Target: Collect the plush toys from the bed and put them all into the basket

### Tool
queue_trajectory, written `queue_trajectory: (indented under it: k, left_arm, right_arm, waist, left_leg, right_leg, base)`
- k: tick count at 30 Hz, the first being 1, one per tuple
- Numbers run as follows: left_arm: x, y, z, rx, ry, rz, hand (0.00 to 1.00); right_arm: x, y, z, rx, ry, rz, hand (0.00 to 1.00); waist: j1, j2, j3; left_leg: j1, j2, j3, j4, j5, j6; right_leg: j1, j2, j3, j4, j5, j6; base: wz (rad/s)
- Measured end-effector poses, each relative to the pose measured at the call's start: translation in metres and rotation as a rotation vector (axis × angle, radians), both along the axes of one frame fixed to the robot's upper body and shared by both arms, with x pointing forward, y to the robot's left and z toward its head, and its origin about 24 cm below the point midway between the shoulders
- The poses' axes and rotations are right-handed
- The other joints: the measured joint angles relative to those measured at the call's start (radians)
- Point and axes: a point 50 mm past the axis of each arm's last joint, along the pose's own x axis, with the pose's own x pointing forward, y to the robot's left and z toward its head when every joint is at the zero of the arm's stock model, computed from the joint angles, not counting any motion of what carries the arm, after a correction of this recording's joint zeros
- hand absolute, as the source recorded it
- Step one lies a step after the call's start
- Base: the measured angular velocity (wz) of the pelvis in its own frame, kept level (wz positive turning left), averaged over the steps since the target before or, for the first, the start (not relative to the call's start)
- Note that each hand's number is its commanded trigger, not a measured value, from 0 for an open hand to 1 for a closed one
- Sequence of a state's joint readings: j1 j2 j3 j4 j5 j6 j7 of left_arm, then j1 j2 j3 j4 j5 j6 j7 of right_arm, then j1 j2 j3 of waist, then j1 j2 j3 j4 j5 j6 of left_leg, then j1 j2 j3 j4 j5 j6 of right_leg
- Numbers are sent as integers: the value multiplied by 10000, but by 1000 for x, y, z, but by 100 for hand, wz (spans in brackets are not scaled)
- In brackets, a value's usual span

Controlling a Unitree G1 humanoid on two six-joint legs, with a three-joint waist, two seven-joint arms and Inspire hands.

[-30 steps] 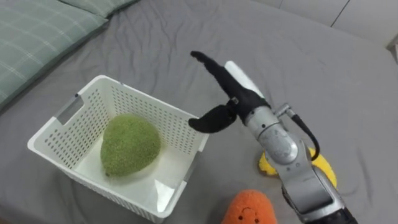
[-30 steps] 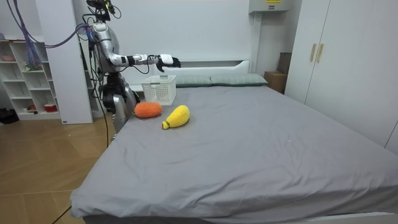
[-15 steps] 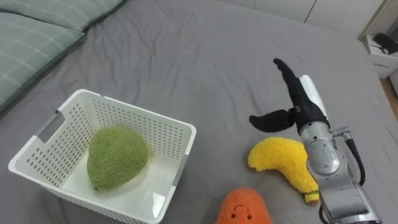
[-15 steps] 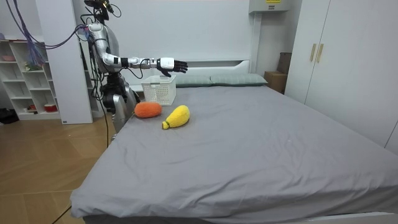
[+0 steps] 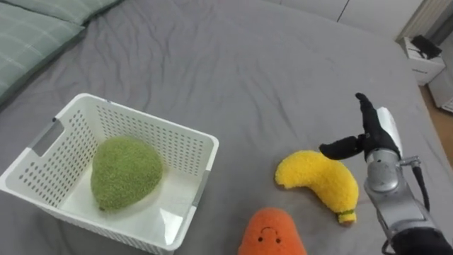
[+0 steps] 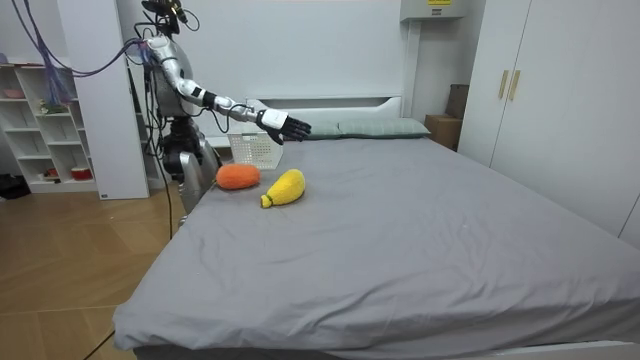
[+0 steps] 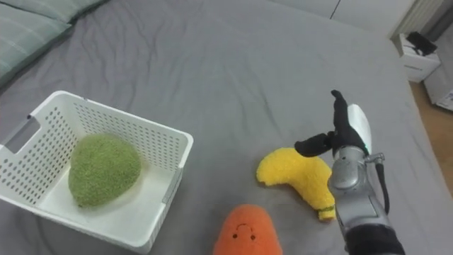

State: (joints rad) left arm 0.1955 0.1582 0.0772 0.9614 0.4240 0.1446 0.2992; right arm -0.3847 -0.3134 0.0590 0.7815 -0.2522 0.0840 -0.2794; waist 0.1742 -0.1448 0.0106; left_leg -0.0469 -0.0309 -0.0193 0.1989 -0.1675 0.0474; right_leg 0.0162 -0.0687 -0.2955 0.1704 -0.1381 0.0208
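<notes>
Stood at the side of the grey bed (image 6: 400, 230), up by the pillows, with the right arm reached out over the sheet. Held the right hand (image 5: 371, 133) wide open, with straight fingers and a spread thumb, and gripped nothing. Hovered it above the far end of the yellow banana toy (image 5: 316, 185), clear of the plush. Had the orange carrot toy (image 5: 271, 234) lying on the sheet just beside the banana, nearer the robot. Had a round green toy (image 5: 126, 172) already inside the white basket (image 5: 170, 145), set on the bed to the left of both, near a checked green pillow (image 5: 28, 32).
</notes>
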Motion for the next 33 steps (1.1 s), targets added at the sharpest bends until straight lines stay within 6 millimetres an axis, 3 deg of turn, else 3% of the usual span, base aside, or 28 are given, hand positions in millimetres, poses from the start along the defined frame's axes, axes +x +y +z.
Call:
queue_trajectory:
  k: [4, 10, 16, 23, 33]
  left_arm:
    - [19, 5, 5, 197, -537, -103, 0]
    - [41, 0, 6, -163, -1403, 206, 0]
    - [42, -1, 6, -161, -1404, 161, 0]
    - [42, -2, 6, -247, -1423, 216, 0]
    - [42, -6, 4, -569, -1567, 269, 0]
  right_arm:
    - [9, -5, 1, -241, 150, -340, 0]
    - [10, -13, -5, -351, 736, -662, 0]
    - [5, -28, -8, -1066, 1391, -923, 0]
    - [6, -27, -8, -1620, 1610, -523, 0]
    - [16, -15, 4, -1716, 827, 223, 0]
  waist:
    - [103, -6, 39]
    - [249, -29, 188]
    - [514, 37, 266]
    - [602, 64, 287]
    - [442, 52, 282]
  left_leg:
    - [-584, 3, -120, 128, 43, -29]
    - [-1217, -10, -253, 242, 50, -31]
    - [-1747, -7, -290, 249, 54, -36]
    - [-1892, -6, -361, 216, 67, -50]
    - [-1863, -2, -330, 276, 67, -52]
  right_leg:
    - [-516, 20, -92, -7, 20, -32]
    - [-1081, 11, -217, -28, 21, -34]
    - [-1596, 5, -317, -44, 24, -39]
    - [-1734, 12, -364, -75, 23, -39]
    - [-1685, 7, -364, -35, 33, -53]
  base:
    - [9]
    - [5]
    - [1]
    - [2]
    - [0]
